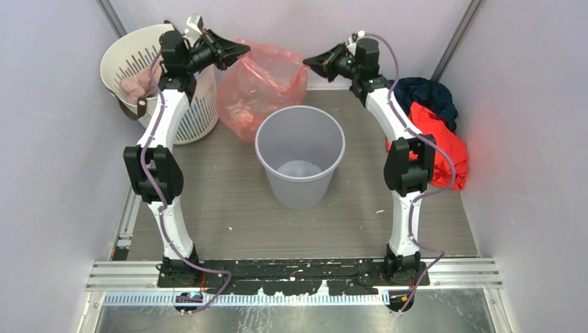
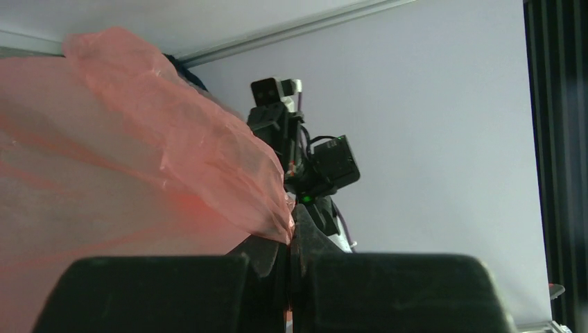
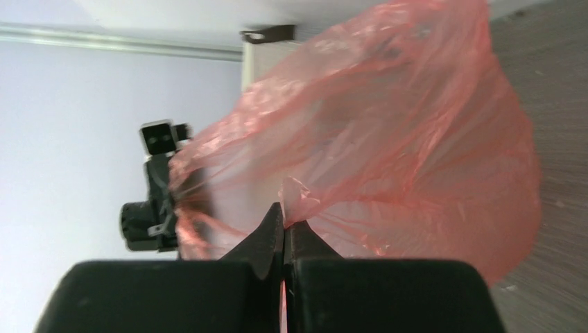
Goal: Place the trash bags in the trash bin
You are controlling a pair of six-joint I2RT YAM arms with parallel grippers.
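Observation:
A large translucent red-pink trash bag [image 1: 260, 87] hangs stretched between my two grippers at the back of the floor, just behind the trash bin [image 1: 300, 166]. The bin is light grey, round and upright. My left gripper [image 1: 244, 49] is shut on the bag's left edge, and the film [image 2: 173, 159] bunches into its closed jaws [image 2: 290, 243]. My right gripper [image 1: 308, 61] is shut on the bag's right edge, where a fold of the film [image 3: 388, 139] is pinched at the tips [image 3: 284, 223]. The bag's lower part rests near the floor left of the bin.
A white slotted laundry basket [image 1: 135, 66] with pale pink cloth inside stands at the back left. A red-orange garment [image 1: 444, 142] and dark blue cloth [image 1: 430, 94] lie at the right wall. Walls close in on both sides.

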